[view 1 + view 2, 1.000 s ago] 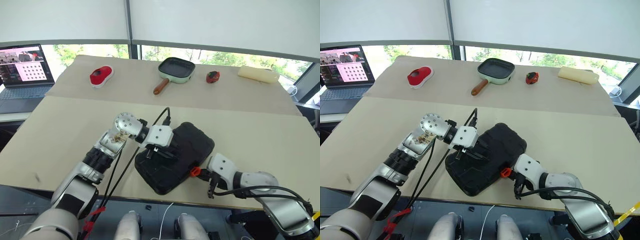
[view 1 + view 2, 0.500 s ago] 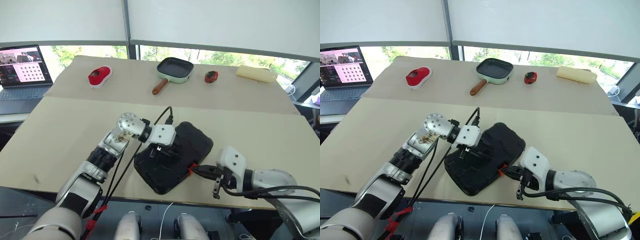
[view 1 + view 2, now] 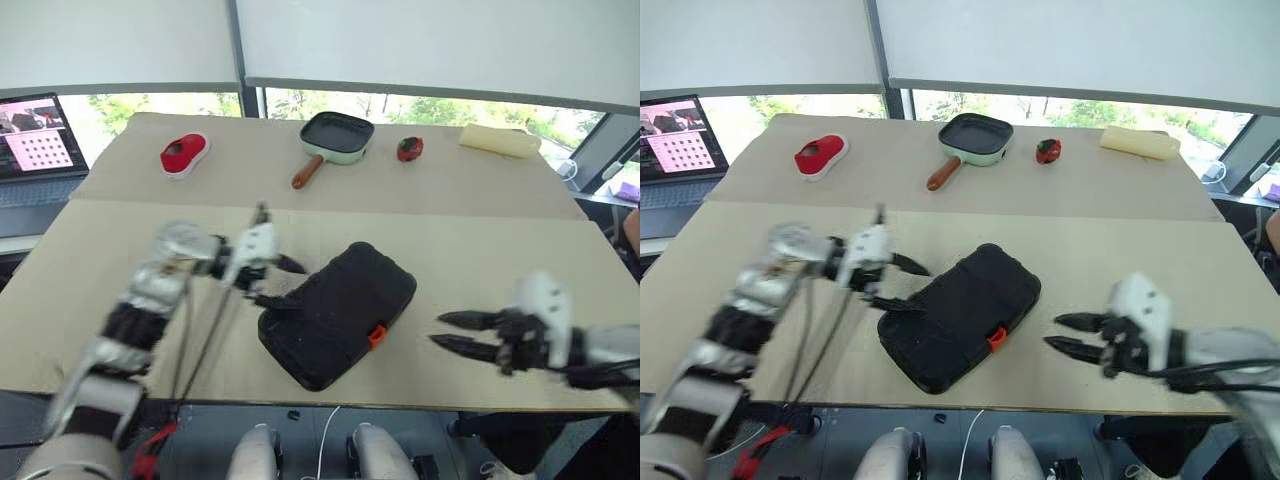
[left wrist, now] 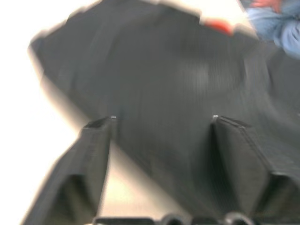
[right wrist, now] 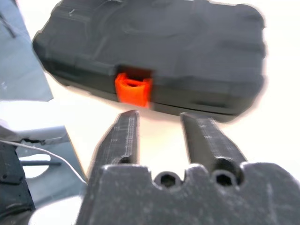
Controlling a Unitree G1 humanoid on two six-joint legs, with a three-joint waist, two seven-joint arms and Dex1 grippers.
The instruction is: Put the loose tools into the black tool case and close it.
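We see the black tool case (image 3: pixel 338 314) lying closed on the counter (image 3: pixel 480 255), orange latch (image 3: pixel 376 335) toward the near edge. Our left pincer (image 3: pixel 281 285) is released beside its left end — empty. Our right pincer (image 3: pixel 447 331) is spread, clear of the case.

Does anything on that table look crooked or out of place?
Only mildly: the black case lies shut but skewed, at a diagonal to the table edge, one corner near the front edge. The pan and other items along the far side look undisturbed. Nothing is spilled or broken.
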